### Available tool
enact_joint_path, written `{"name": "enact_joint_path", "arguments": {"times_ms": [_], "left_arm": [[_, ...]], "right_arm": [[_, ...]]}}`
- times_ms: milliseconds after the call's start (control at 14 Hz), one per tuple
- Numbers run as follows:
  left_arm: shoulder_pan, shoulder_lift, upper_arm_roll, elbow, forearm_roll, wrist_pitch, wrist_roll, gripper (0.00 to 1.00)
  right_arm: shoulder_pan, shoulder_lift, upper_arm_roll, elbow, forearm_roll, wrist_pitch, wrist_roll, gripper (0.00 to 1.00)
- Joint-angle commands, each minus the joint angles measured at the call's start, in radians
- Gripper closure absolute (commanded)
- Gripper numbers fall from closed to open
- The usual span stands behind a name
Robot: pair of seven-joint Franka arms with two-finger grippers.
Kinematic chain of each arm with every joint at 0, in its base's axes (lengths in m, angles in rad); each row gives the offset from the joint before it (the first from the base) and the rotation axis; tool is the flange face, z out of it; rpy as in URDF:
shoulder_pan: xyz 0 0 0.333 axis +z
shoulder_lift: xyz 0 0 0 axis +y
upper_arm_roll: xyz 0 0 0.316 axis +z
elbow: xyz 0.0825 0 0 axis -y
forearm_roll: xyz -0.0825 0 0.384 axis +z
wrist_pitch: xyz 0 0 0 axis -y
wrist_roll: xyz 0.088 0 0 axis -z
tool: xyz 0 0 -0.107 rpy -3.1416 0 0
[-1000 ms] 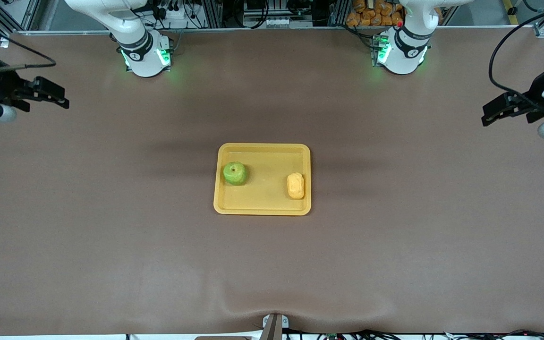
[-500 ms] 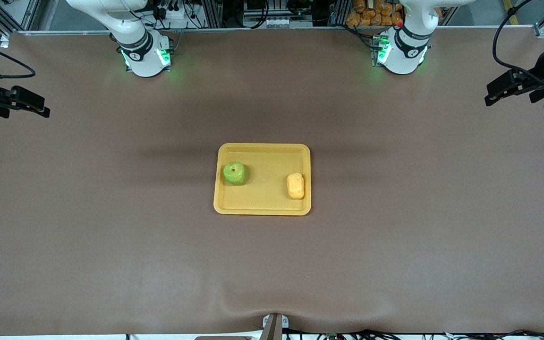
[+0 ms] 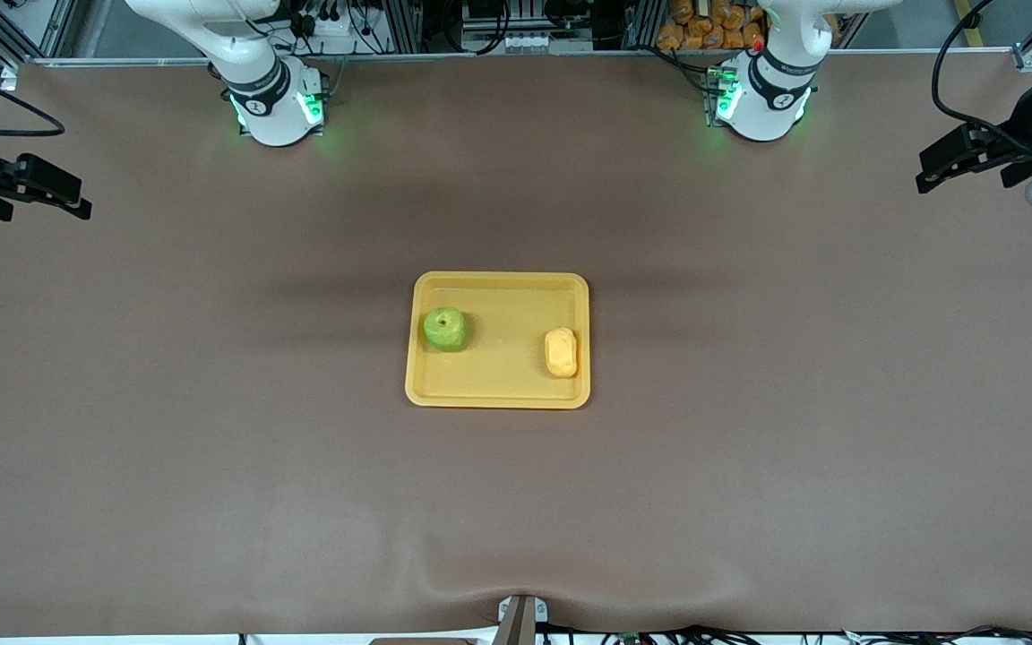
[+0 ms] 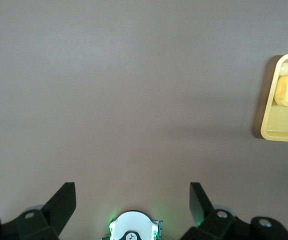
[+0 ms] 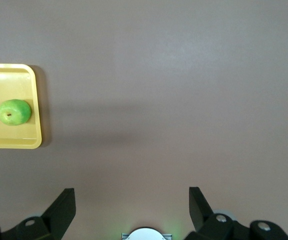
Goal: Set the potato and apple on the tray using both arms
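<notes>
Front view: apple (image 3: 445, 329) and potato (image 3: 561, 351) rest apart on the tray (image 3: 498, 396), mid-bench. My left claw (image 3: 928, 177) and right claw (image 3: 77, 202) hang wide open, empty, over opposite bench ends. Both items look light, firm; grip across middles.

A brown table (image 3: 516, 502) fills the view, with orange packets (image 3: 704, 25) heaped past its edge between the bases.

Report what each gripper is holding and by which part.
Nothing. Left gripper and right gripper hang open, empty, over the table's ends; apple and potato lie on the tray.
</notes>
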Motion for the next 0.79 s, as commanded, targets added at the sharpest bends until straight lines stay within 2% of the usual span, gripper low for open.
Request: {"name": "enact_joint_path", "arguments": {"times_ms": [0, 500, 714], "left_arm": [[-0.004, -0.011, -0.002, -0.006, -0.016, -0.007, 0.016, 0.0], [-0.004, -0.011, -0.018, -0.001, -0.017, -0.01, 0.014, 0.0], [-0.002, -0.011, -0.018, 0.0, -0.017, -0.015, 0.011, 0.0]], "right_arm": [[0.012, -0.028, -0.005, -0.002, -0.001, 0.018, 0.021, 0.0], [0.011, -0.028, 0.002, 0.004, 0.001, 0.019, 0.096, 0.0], [0.006, -0.025, -0.002, 0.003, 0.075, 0.018, 0.099, 0.0]]}}
